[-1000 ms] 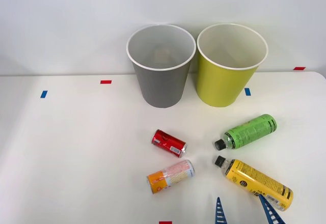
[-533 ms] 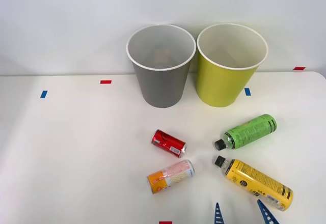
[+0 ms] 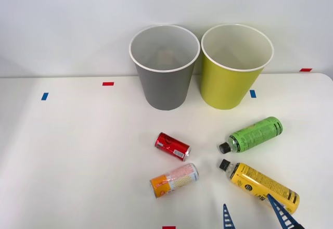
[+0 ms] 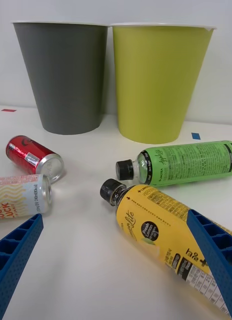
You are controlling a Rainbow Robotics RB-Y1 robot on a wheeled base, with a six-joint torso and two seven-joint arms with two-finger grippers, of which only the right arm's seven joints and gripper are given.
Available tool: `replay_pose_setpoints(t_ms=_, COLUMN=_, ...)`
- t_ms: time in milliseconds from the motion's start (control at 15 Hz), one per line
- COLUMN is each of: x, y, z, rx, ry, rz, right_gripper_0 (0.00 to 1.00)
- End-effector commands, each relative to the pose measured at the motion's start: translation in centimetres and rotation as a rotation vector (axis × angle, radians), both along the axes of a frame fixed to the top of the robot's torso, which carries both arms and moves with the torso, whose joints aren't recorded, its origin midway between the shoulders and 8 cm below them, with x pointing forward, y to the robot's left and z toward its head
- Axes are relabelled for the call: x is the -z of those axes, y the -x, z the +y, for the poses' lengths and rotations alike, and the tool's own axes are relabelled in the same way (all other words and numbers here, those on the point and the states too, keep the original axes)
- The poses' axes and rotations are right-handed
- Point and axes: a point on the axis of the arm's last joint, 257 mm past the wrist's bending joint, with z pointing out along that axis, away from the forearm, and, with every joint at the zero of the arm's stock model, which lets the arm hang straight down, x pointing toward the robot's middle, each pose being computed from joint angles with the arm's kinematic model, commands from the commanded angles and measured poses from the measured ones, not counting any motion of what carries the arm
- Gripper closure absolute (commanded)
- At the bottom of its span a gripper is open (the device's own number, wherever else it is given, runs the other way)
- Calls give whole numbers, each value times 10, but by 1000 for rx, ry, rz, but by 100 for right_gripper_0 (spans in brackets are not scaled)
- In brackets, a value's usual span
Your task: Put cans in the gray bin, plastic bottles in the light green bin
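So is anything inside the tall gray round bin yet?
The front view looks into the tall gray round bin: white inner wall and no can or bottle visible. Both cans and both bottles lie on the white table. The bin's very bottom is dim, so I can't fully confirm.

The gray bin [image 3: 165, 78] was plain gray outside with a white rim and white inside; the light green bin [image 3: 231, 78] was yellow-green, likewise white at rim and inside. At centre frame, the red can [image 3: 172, 146] carried white marks and a silver end; the other can [image 3: 174, 180] was orange and pale pink. The green bottle [image 3: 253, 134] and yellow-labelled bottle [image 3: 260, 186] both had black caps and dark print. The gripper fingers [image 3: 228, 219] were blue and ribbed. The table [image 3: 78, 156] was white with red and blue tape marks.
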Motion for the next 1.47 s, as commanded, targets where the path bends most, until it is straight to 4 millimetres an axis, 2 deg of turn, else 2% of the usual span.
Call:
replay_pose_setpoints(t_ms=67, x=-21, y=-18, z=-11, rx=-33, ry=72, rz=78, right_gripper_0=0)
replay_pose_setpoints(t_ms=333, x=-43, y=-35, z=-26, rx=-53, ry=130, rz=214, right_gripper_0=0)
replay_pose_setpoints(t_ms=533, x=-49, y=-31, z=-30, rx=-78, ry=183, rz=364, right_gripper_0=0)
replay_pose_setpoints(t_ms=667, x=-42, y=-30, z=-36, rx=-94, ry=267, rz=427, right_gripper_0=0)
replay_pose_setpoints(t_ms=867, x=-43, y=-35, z=-33, rx=-154, ry=361, rz=410, right_gripper_0=0)
replay_pose_setpoints(t_ms=1067, x=-34, y=-32, z=-29, rx=-206, ry=438, rz=440, right_gripper_0=0)
replay_pose_setpoints(t_ms=1333, x=-32, y=-35, z=-34, rx=-233, ry=532, rz=439, right_gripper_0=0)
replay_pose_setpoints(t_ms=1467, x=-27, y=-38, z=-43, rx=-215, ry=573, rz=466, right_gripper_0=0)
